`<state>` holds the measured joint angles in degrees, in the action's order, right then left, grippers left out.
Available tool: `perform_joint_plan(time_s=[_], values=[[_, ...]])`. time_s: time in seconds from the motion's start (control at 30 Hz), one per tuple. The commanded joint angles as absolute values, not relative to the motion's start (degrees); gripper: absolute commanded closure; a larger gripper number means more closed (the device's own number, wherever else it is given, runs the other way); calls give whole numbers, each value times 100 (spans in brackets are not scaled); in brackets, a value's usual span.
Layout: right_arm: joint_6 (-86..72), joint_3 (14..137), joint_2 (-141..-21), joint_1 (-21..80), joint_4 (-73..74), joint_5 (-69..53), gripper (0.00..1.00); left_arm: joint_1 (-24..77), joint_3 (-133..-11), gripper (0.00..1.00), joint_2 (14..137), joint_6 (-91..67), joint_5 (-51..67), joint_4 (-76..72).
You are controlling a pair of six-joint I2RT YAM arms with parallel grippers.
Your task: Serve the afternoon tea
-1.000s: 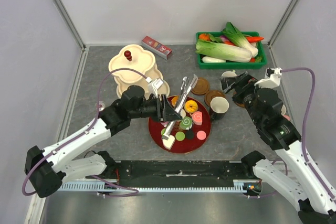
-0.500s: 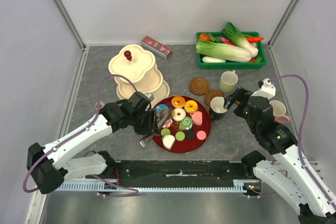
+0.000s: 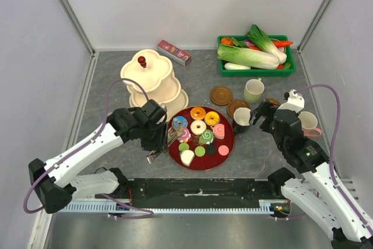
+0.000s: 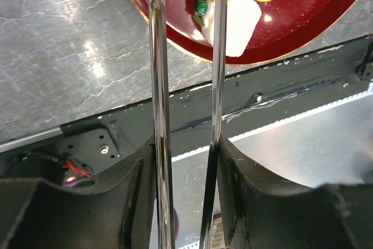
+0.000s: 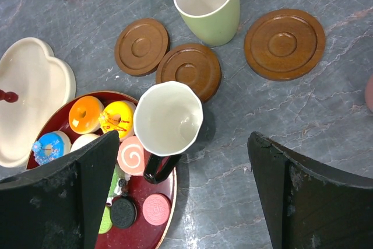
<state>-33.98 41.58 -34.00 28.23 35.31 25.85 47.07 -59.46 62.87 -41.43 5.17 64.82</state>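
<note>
Just now both arms have pulled back. The left arm, which a second ago reached its long metal tongs (image 4: 158, 86) across the round dark-red plate (image 3: 204, 164) toward the round brown wooden coasters (image 3: 221, 95), has drawn them to the plate's near-left rim. The right arm has left the pale green ceramic mug (image 3: 253, 90) and come near the black mug with a white inside (image 5: 168, 121), which stands on the counter at the plate's edge. The small colourful toy sweets (image 3: 199, 127) lie on the plate and no mug sits on a coaster, so the serving seems barely begun. The left fingers (image 3: 165, 135) are partly closed, pinching the tongs' two blades; whether the tips grip a sweet I cannot tell. The right fingers (image 3: 260, 112) are spread wide and empty, to the right of the black mug without touching it.
</note>
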Motion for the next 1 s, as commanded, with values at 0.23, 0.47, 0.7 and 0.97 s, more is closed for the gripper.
perform_joint_plan(time_s=[0.23, 0.47, 0.7, 0.97], values=[[-3120, 4078, -3314, 2821, 3481, 2760, 2, 4772, -6820, 51, 6960, -3691, 316, 7304], [-3032, 4087, -3305, 2821, 3489, 2760, 2, 4790, -6864, 50, 7049, -3735, 650, 6961], [-3059, 4096, -3296, 2821, 3480, 2769, 2, 4799, -6829, 49, 7040, -3657, 791, 6768], [-3102, 4104, -3278, 2821, 3472, 2742, 2, 4790, -6829, 48, 7154, -3384, 484, 6794]])
